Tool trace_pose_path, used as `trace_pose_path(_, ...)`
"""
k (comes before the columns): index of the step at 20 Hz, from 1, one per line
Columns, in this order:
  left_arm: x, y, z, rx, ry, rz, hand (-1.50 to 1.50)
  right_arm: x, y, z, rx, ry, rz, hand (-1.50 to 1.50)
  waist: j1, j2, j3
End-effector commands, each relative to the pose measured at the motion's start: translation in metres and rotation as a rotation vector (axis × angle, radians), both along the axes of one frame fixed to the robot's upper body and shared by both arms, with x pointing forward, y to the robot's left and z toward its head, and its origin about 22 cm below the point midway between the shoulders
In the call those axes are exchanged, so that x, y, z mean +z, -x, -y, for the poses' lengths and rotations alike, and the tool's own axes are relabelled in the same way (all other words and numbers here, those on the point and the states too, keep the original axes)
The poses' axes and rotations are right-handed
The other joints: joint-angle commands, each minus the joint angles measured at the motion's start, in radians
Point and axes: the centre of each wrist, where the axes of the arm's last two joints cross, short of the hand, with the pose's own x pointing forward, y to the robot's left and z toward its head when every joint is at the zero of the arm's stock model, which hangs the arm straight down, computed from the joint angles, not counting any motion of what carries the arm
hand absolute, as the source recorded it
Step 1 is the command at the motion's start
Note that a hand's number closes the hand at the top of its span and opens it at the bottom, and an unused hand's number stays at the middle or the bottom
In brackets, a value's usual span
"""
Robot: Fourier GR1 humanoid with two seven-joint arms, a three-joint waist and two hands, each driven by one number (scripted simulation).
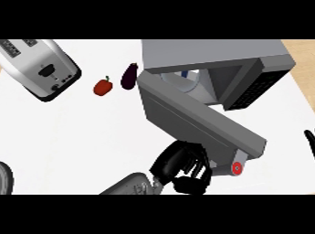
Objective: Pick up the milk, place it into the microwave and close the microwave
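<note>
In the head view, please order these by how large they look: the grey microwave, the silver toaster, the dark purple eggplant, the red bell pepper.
1. Grey microwave
2. Silver toaster
3. Dark purple eggplant
4. Red bell pepper, only slightly smaller than the eggplant.

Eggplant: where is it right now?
In the head view the eggplant lies on the white counter at upper centre, just left of the microwave, with the red pepper close on its left.
</note>
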Motion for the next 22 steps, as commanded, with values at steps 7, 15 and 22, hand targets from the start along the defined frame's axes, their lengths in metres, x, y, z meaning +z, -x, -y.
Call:
trace_pose_path(7,0.047,-0.039,0.011,0.206,0.267,0.108,-1.50,0.029,-0.007,0.002,0.059,0.040,0.069,-1.50,-0.094,0.023,-0.006)
trace_pose_path(15,0.059,-0.059,0.015,0.275,0.306,0.167,-1.50,0.042,-0.020,0.003,0.111,0.004,0.099,-1.50,-0.152,0.046,-0.002)
trace_pose_path(22,0.076,-0.084,0.018,0.321,0.320,0.201,-1.50,0.052,-0.027,0.003,0.161,-0.019,0.126,-1.50,-0.197,0.060,0.001)
